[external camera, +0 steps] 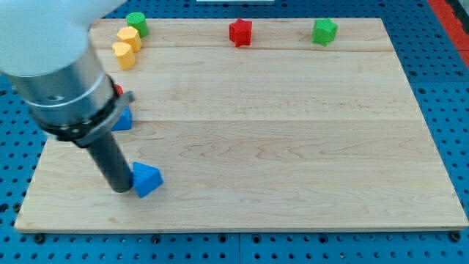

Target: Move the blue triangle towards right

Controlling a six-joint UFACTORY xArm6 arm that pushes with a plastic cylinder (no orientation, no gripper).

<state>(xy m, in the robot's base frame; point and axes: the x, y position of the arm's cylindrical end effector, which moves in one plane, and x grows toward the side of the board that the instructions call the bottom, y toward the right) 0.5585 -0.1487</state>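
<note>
The blue triangle [146,179] lies near the view's bottom left of the wooden board [278,147]. My tip [121,189] rests on the board right against the triangle's left side, touching or nearly touching it. The dark rod rises up and left into the arm's large grey body, which fills the view's top left and hides part of the board.
A second blue block [122,119] and a small red block [118,91] peek out from behind the arm at the left. Two yellow blocks [127,45] and a green block [136,23] sit at top left. A red star block [240,31] and a green block [324,31] lie along the top edge.
</note>
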